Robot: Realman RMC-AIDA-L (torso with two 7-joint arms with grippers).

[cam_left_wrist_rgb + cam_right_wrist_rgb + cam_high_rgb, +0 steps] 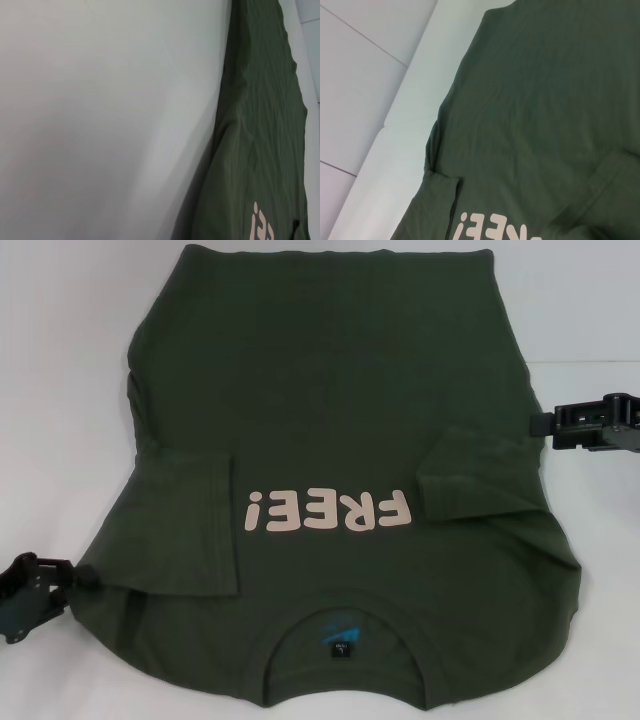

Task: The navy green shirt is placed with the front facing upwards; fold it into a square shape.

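Navy green shirt (350, 410) flat on white tabletop (60, 360), front up, collar toward me. I see both sleeves folded in beside FREE! lettering (328, 511). Side and length folds left. Left gripper (88, 577) at left shoulder edge, right gripper (537, 423) just off right edge; can't tell finger state on either.

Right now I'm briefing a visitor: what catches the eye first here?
The navy green shirt fills the white table, front up, both sleeves folded inward. Its pink FREE! lettering reads upside down above the collar. The left tool sits at the near left edge, the right tool at the right.
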